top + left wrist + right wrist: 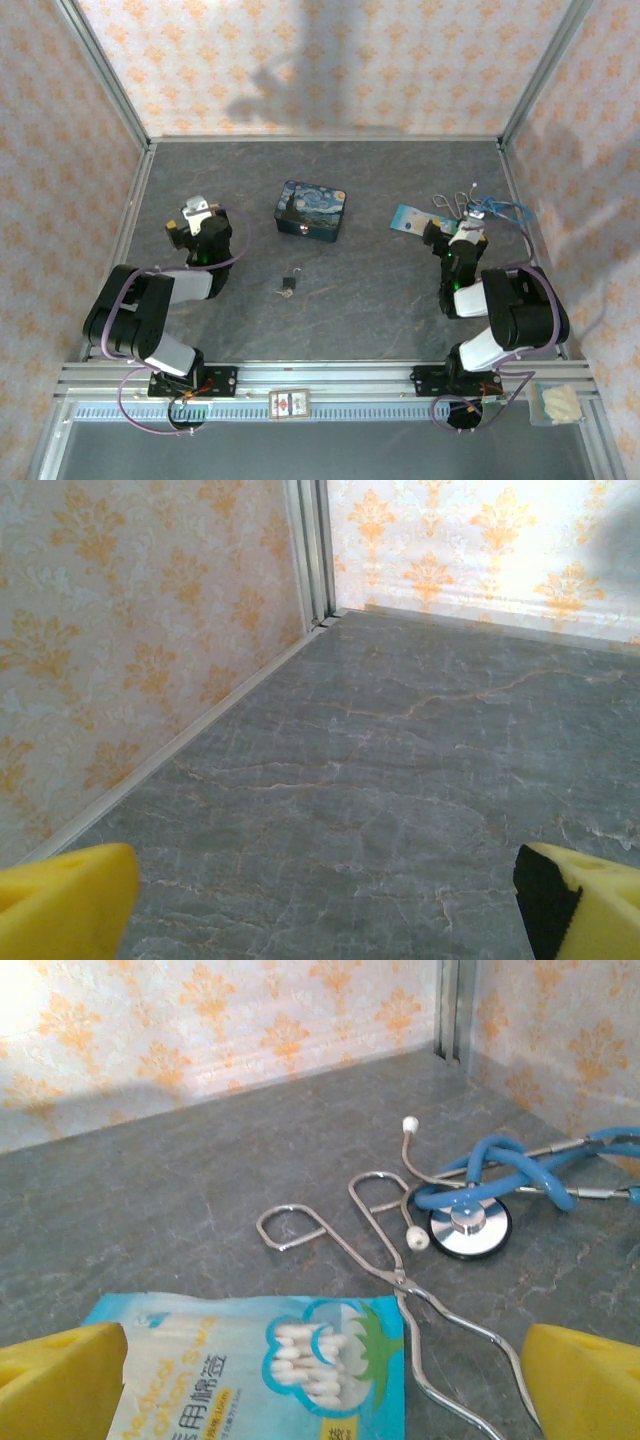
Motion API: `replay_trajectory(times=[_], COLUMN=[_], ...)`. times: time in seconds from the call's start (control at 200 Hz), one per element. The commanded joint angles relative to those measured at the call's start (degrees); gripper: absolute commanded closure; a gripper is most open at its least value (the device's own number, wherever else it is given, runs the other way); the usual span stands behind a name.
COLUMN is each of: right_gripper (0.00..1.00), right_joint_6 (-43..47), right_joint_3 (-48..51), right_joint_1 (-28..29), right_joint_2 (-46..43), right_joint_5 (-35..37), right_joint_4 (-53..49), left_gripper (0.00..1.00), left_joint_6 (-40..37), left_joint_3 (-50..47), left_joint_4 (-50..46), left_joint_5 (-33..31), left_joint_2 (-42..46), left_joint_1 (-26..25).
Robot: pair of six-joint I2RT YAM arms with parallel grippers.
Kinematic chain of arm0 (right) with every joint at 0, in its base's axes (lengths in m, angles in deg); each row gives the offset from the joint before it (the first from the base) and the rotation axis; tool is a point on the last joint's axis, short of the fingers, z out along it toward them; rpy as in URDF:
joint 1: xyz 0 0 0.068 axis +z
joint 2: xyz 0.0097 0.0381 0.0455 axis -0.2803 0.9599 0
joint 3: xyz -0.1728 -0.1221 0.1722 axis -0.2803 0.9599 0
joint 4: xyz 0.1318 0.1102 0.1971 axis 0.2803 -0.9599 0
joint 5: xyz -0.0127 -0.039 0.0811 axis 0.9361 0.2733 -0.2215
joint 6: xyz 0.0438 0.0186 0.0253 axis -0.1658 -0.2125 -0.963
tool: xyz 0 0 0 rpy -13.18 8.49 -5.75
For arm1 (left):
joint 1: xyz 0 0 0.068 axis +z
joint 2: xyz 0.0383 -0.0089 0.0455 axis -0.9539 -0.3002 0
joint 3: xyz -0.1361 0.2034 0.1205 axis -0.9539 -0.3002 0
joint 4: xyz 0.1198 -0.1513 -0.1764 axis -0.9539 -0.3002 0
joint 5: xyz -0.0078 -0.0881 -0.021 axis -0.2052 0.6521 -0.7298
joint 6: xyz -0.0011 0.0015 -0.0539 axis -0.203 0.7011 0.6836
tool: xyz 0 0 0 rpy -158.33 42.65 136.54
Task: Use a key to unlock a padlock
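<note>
The padlock lies on the bare worktop just on the arms' side of the blue tin. It is a tiny dark body with a thin shackle that seems to point back toward the tin, though it is too small to be sure. A pale glint touching its near-left side is probably the key; I can't separate the two.

The left claw sits to the tin's left and the right claw well off to its right, past a swab packet. Both have their yellow fingers spread wide and are holding nothing. Each faces away from the lock, which lies behind them toward the bases. The left one looks clearly nearer to the lock, so I'd expect it to turn back inward first.
</note>
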State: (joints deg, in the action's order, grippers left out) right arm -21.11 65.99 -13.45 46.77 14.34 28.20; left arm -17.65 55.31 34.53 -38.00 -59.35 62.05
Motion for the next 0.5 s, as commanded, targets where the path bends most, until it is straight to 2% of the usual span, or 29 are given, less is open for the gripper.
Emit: replay_trajectory(times=[0.0,0.035,0.08,0.14,0.195,0.23,0.305,0.38,0.445,0.495], right_gripper=[0.0,0.0,0.0,0.0,0.0,0.0,0.0,0.0,0.0,0.0], right_joint_6=[0.04,0.02,0.15,0.02,0.1,0.11,0.14,0.11,0.13,0.15], right_joint_3=[-0.02,-0.31,-0.05,-0.25,-0.29,-0.3,-0.26,-0.21,-0.2,-0.29], right_joint_1=[-0.11,-0.11,-0.11,-0.11,-0.11,-0.11,-0.11,-0.1,-0.11,-0.04], right_joint_2=[-0.36,-0.8,-0.38,-0.65,-0.51,-0.51,-0.57,-0.51,-0.47,-0.54], right_joint_5=[0.18,0.07,0.08,0.01,0.07,-0.05,-0.08,-0.09,-0.09,-0.09], right_joint_4=[4.75,3.38,4.7,3.81,4.01,3.91,3.87,3.96,3.96,4.08], left_gripper=[0.01,0.01,0.01,0.01,0.01,0.01,0.01,0.01,0.01,0.01], left_joint_6=[-4.75,-3.41,-3.04,0.76,0.89,0.37,0.9,-0.03,0.31,0.07], left_joint_3=[-5.22,-6.5,-8.97,-10.97,-14.63,-15.44,-12.8,-13.76,-13.1,-13.38], left_joint_4=[15.94,16.24,21.08,21.35,32.22,34.82,25.59,30.25,27.06,28.53], left_joint_5=[6.3,9.93,15.44,22.58,26.16,26.92,27.39,27.91,28.03,27.95], left_joint_2=[-0.02,0.38,0.3,1.14,-1.84,-2.32,-0.35,-1.9,-0.86,-1.37], left_joint_1=[1.46,2.71,5.1,8.92,10.66,10.61,10.7,10.6,10.57,10.62])
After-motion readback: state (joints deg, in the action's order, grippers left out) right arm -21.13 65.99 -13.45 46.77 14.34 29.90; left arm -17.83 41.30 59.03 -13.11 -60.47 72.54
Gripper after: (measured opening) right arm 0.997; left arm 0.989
